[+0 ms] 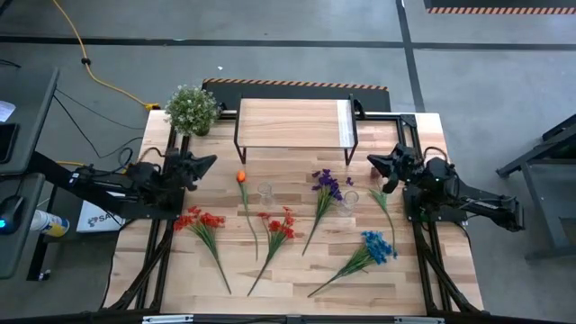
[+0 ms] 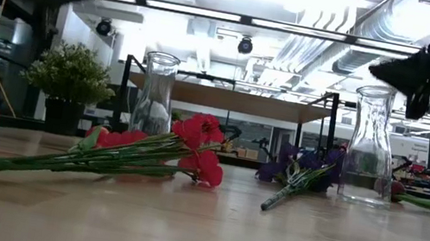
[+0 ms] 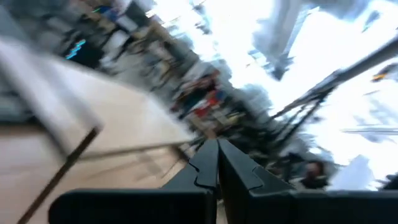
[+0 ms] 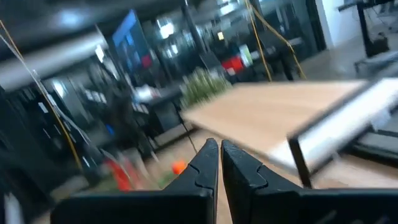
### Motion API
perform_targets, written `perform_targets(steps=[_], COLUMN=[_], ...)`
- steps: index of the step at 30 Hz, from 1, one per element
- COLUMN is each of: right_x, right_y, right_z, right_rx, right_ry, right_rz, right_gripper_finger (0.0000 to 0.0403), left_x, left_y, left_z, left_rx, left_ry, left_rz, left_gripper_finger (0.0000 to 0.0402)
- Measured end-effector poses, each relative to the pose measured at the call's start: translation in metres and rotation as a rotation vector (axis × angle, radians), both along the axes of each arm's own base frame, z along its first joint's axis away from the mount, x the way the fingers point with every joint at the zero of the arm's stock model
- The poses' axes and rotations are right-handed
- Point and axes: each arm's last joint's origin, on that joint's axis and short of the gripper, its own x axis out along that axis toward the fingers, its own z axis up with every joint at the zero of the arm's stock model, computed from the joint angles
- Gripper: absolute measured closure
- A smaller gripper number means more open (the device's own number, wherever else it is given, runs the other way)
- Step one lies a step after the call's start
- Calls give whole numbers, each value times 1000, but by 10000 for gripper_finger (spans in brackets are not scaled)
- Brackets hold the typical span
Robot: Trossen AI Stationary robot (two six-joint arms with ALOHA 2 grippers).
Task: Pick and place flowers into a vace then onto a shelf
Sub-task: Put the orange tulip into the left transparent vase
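Note:
Several flowers lie flat on the wooden table: two red clusters [image 1: 200, 220] [image 1: 279, 225], an orange tulip [image 1: 241, 177], a purple bunch [image 1: 327, 184], a blue bunch [image 1: 376, 245] and a thin stem [image 1: 385, 211] at the right. Two clear glass vases [image 2: 156, 93] [image 2: 368, 144] stand upright among them. The shelf [image 1: 297, 123] stands at the far edge. My left gripper [image 1: 211, 162] hovers shut at the table's left, above the surface, pointing inward. My right gripper [image 1: 372, 162] hovers shut at the right, also pointing inward. Neither touches anything.
A bushy potted plant [image 1: 192, 108] stands at the far left corner beside the shelf. The shelf's black legs [image 1: 238, 144] rise just behind the vases. The table's near strip in front of the flower stems is bare wood [image 1: 297, 301].

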Motion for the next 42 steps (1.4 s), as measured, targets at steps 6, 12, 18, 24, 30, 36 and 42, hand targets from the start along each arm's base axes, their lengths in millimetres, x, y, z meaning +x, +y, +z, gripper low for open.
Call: perform_targets(steps=[6,12,18,24,30,36,42], right_x=[-7,-22,-34,-37,-38,-43,-48], right_y=[2,6,11,13,13,14,16], right_z=[26,50,63,65,66,70,73], right_rx=[1,-56,-155,-172,-177,-199,-222], right_ry=[-300,-600,-766,-805,-819,-875,-935], right_rz=[26,29,75,79,80,81,83], right_gripper_finger=[391,391,391,391,391,391,391], left_x=[-8,-28,-44,-36,-14,13,35], left_y=[-1,-1,1,0,-5,-10,-14], left_z=[27,69,108,138,157,162,152], left_rx=[77,143,154,119,-7,-89,-91], left_ry=[-86,-80,-24,83,232,346,459], left_rz=[-84,-162,-186,-208,-265,-331,-332], left_gripper_finger=[353,353,353,353,353,353,353])
